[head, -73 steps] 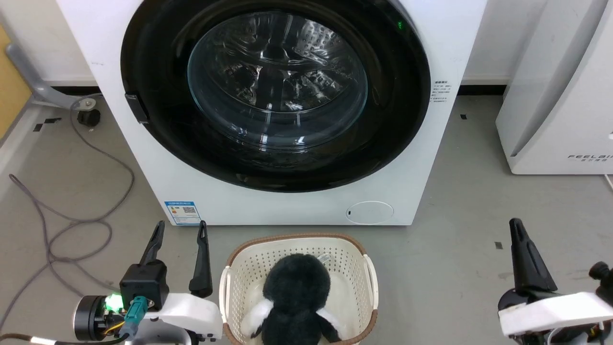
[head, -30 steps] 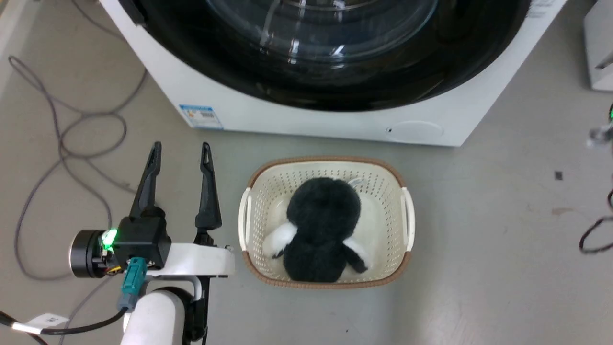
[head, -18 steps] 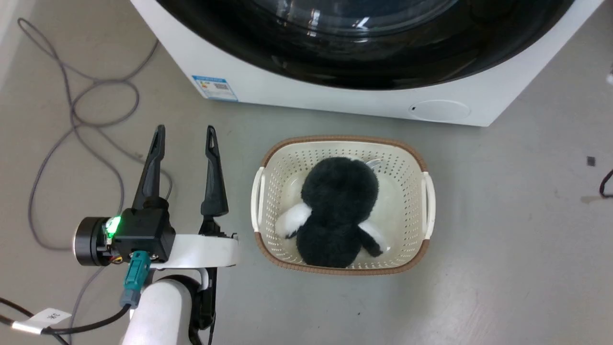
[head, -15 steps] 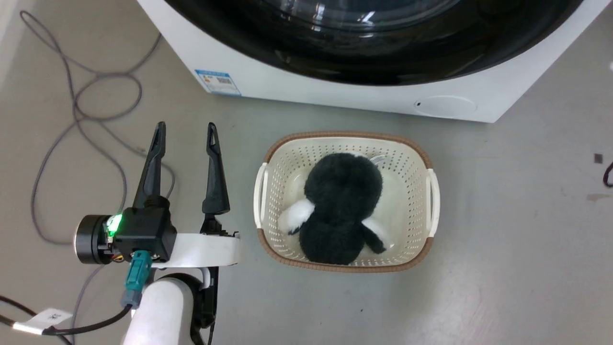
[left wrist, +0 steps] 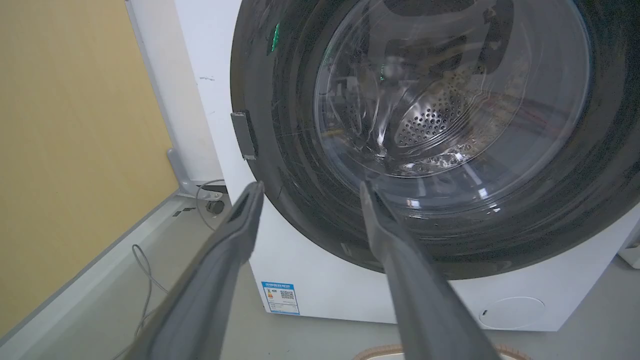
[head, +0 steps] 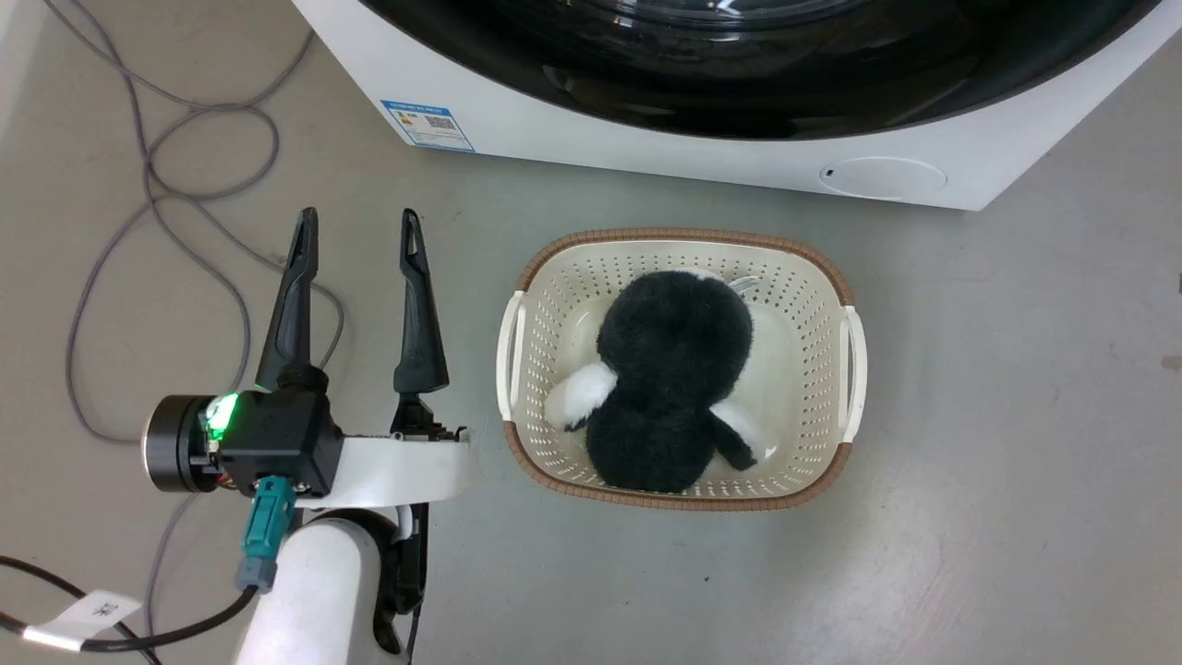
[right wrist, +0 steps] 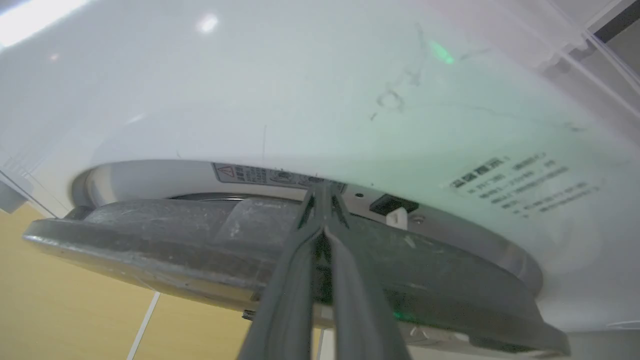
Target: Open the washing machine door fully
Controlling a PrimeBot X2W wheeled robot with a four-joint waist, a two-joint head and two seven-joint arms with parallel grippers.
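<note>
We note the left jaws spread wide and empty, the washing machine door (left wrist: 285,100) ahead of their tips and apart from them. The right jaws are pressed together, holding nothing. Their tips reach past the door's rim, seemingly into a gap against the washing machine (right wrist: 300,100), though we cannot be sure at this angle.
</note>
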